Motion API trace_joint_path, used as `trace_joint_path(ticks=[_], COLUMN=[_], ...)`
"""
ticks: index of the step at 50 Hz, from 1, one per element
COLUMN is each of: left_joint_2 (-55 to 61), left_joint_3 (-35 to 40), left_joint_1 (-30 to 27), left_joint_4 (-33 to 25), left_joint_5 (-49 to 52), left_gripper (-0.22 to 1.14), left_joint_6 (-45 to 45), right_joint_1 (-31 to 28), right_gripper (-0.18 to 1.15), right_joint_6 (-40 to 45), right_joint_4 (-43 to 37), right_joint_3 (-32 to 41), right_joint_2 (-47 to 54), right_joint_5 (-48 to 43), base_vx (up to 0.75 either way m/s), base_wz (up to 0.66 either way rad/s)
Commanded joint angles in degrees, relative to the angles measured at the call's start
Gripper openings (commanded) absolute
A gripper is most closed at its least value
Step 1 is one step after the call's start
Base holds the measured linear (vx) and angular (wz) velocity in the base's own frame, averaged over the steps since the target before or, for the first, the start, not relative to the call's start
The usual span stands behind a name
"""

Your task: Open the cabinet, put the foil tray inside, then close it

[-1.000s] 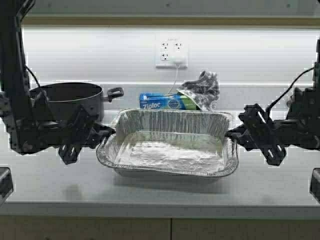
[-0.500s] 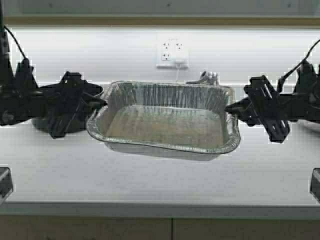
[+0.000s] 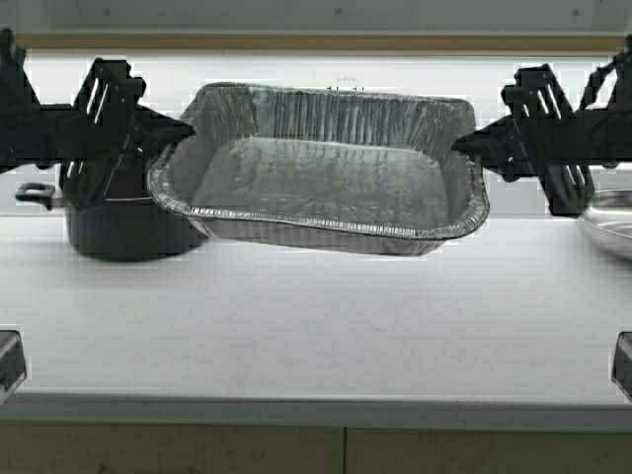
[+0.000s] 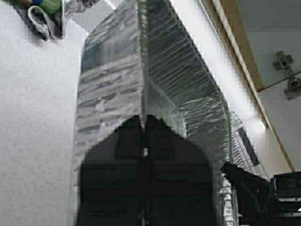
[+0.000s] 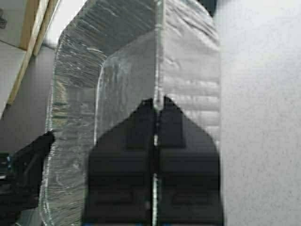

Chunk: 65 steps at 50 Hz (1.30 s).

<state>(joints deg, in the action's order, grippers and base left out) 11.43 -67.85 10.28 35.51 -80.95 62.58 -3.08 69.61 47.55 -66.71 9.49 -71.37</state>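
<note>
The foil tray (image 3: pixel 316 178) hangs in the air above the countertop, tilted with its near side lower, held at both short ends. My left gripper (image 3: pixel 186 128) is shut on its left rim, the fingers closed over the rolled edge (image 4: pixel 143 117). My right gripper (image 3: pixel 462 146) is shut on the right rim (image 5: pixel 158 101). The tray's ribbed side (image 4: pixel 113 89) and its inside (image 5: pixel 188 70) fill the wrist views. The cabinet's tan bottom edge (image 3: pixel 316 41) runs just above the tray. Its pale grey interior (image 4: pixel 277 33) shows beyond that edge, so it stands open; the doors are out of view.
A black pot (image 3: pixel 128 232) stands on the white countertop (image 3: pixel 316 326) under my left arm. A steel bowl (image 3: pixel 610 222) sits at the right edge. Base cabinet fronts (image 3: pixel 197 452) run below the counter's front edge.
Both grippers have lifted the tray from the countertop up to just under the cabinet. The steel bowl came into view, and the tray hides the outlet.
</note>
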Motion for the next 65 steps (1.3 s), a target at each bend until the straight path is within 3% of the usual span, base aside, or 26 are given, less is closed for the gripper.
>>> trace_joint_path(ticks=[1, 25, 42, 65], left_joint_2=[-6.8, -20.8, -24.6, -21.9], left_joint_3=[0.1, 4.0, 12.7, 30.7], left_joint_1=[0.7, 0.7, 0.6, 0.7], left_joint_4=[1.1, 2.9, 5.6, 8.5], left_joint_5=[2.1, 13.2, 21.6, 33.4], left_gripper=[0.02, 0.02, 0.02, 0.03], left_joint_6=[2.0, 13.2, 21.8, 32.7], right_joint_1=[-0.9, -0.9, 0.4, 3.2], right_gripper=[0.07, 0.07, 0.07, 0.07], right_joint_6=[2.2, 15.6, 26.3, 47.3], right_joint_4=[2.0, 6.2, 11.5, 17.5], right_joint_3=[0.6, 3.5, 13.2, 29.7], right_joint_2=[-5.7, -18.9, -23.9, -18.7], right_joint_5=[2.7, 5.5, 10.9, 12.0], base_vx=[-0.01, -0.01, 0.00, 0.00], base_wz=[0.01, 0.01, 0.00, 0.00])
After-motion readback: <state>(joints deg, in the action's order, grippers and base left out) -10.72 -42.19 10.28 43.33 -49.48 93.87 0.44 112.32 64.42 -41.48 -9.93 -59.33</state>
